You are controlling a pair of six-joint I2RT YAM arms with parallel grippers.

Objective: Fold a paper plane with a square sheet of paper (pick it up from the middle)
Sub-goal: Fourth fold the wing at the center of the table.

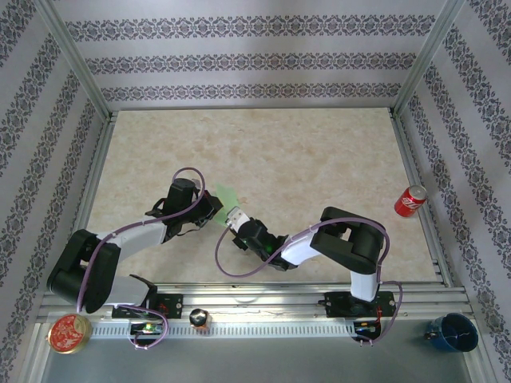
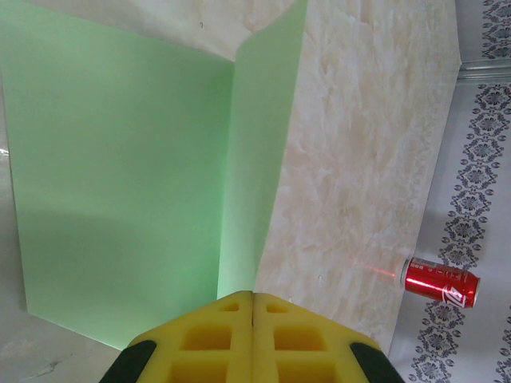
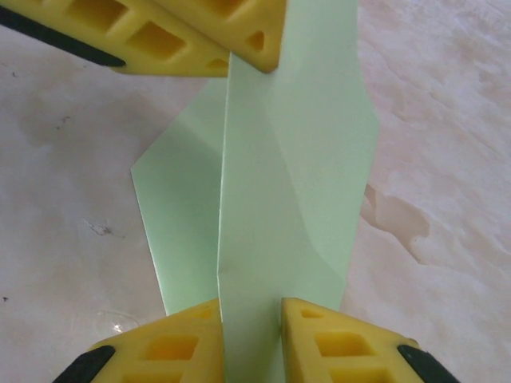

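Observation:
The pale-green square sheet of paper (image 1: pixel 227 195) is partly folded and held up off the table between my two grippers, near the middle front. In the left wrist view the paper (image 2: pixel 120 175) shows one flat panel and a raised flap. My left gripper (image 2: pixel 253 294) is shut on its near edge, and its yellow fingers (image 3: pixel 200 32) pinch the top of the sheet in the right wrist view. My right gripper (image 3: pixel 251 307) stands narrowly open, with a strip of the paper (image 3: pixel 295 159) running between its fingers. From above, the left gripper (image 1: pixel 214 206) and right gripper (image 1: pixel 237 219) sit close together.
A red soda can (image 1: pixel 410 200) lies near the right rail, also visible as the can (image 2: pixel 441 282) from the left wrist. A blue cup (image 1: pixel 452 332), a red-gold round tin (image 1: pixel 69 333) and a small dark object (image 1: pixel 200 319) sit along the front rail. Patterned walls enclose the marble tabletop (image 1: pixel 303 152).

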